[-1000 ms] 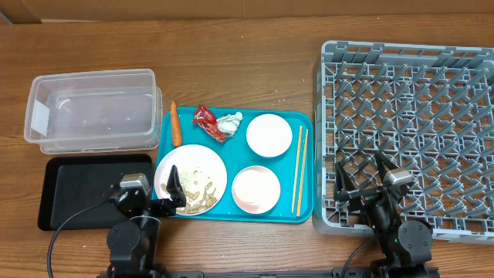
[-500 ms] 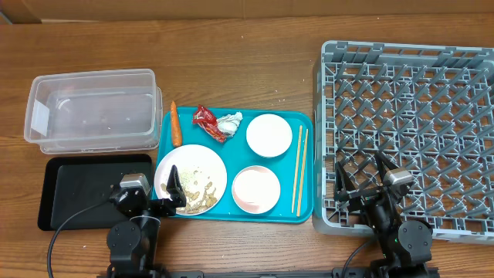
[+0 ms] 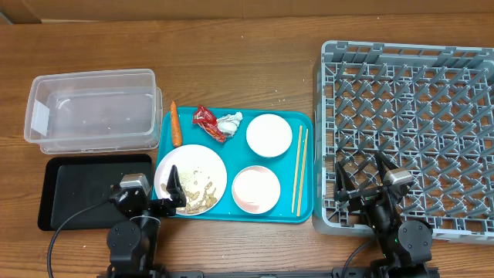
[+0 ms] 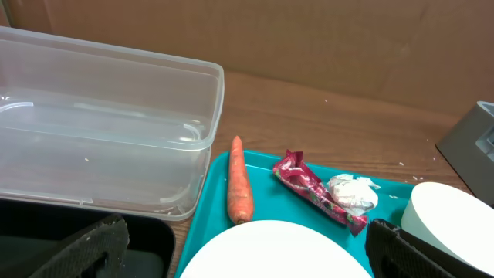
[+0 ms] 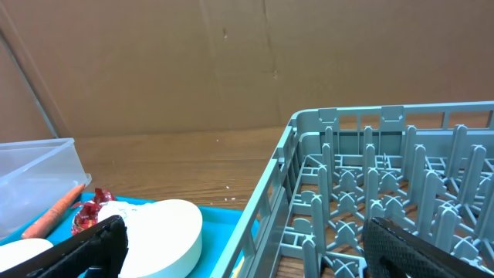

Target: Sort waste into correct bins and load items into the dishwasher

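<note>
On the teal tray [image 3: 239, 212] lie an orange carrot [image 3: 175, 125], a red wrapper [image 3: 207, 123], a white tissue [image 3: 229, 121], a white bowl [image 3: 268, 135], a pale pink bowl [image 3: 255, 188], two chopsticks [image 3: 300, 170] and a white plate [image 3: 191, 179] with rice bits [image 3: 199, 193]. No cup shows. The clear tub [image 3: 93, 110] and black tray [image 3: 81, 189] are at the left, the grey dish rack [image 3: 409, 131] at the right. My left gripper [image 3: 166, 194] is open over the plate's near edge [image 4: 270, 251]. My right gripper [image 3: 363, 181] is open over the rack's front left corner [image 5: 309, 193].
The left wrist view shows the carrot [image 4: 238, 181], wrapper [image 4: 309, 188] and tissue [image 4: 353, 191] ahead on the teal tray, the tub [image 4: 100, 123] at left. The right wrist view shows the white bowl [image 5: 162, 232] beside the rack wall. Bare wood lies beyond the tray.
</note>
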`<state>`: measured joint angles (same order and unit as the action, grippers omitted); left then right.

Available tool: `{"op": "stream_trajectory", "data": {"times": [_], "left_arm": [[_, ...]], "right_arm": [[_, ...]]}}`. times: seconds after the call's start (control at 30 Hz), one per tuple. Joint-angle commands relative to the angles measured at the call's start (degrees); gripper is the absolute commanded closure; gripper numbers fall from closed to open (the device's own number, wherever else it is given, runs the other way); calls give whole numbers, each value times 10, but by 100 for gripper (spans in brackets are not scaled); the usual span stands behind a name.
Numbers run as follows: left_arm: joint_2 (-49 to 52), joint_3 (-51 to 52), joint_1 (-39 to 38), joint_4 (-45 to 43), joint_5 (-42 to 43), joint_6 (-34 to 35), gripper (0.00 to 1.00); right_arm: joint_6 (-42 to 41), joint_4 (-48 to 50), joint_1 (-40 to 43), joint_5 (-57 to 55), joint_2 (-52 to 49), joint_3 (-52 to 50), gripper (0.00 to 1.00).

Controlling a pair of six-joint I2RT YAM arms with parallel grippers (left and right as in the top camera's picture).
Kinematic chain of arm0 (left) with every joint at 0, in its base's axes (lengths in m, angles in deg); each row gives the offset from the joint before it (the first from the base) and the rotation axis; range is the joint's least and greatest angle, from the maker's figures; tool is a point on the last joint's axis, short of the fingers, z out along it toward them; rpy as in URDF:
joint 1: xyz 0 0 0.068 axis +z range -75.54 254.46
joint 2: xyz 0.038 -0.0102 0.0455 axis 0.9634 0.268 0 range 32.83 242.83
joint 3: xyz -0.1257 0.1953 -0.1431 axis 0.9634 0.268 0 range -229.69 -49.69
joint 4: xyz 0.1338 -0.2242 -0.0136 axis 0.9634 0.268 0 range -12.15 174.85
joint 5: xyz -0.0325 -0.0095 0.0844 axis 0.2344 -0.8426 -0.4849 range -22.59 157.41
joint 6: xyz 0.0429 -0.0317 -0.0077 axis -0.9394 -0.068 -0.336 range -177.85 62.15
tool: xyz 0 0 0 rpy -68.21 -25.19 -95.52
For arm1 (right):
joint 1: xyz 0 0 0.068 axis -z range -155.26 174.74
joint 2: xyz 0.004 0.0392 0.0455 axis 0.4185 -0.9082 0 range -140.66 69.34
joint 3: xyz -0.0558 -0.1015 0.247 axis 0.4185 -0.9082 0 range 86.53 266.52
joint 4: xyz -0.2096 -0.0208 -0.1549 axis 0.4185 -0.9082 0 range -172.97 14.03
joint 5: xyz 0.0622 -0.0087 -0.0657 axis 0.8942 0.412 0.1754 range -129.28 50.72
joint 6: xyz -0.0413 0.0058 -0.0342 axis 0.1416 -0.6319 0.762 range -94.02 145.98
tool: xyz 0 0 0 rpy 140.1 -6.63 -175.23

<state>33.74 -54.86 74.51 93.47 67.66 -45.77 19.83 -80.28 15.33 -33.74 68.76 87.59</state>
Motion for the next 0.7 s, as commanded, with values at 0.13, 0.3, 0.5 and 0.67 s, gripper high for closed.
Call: {"op": "stream_trajectory", "data": {"times": [0.13, 0.3, 0.5, 0.67], "left_arm": [[-6, 5, 3, -11, 27, 28, 0], [-6, 5, 3, -130, 148, 87, 0], [-3, -49, 3, -222, 163, 57, 0], [64, -186, 3, -68, 166, 31, 0]], "right_arm": [[0, 11, 2, 8, 4, -6, 0], [-86, 7, 2, 82, 4, 14, 0], [-89, -122, 2, 52, -12, 148, 0], [-88, -281, 2, 13, -93, 319, 0]]}}
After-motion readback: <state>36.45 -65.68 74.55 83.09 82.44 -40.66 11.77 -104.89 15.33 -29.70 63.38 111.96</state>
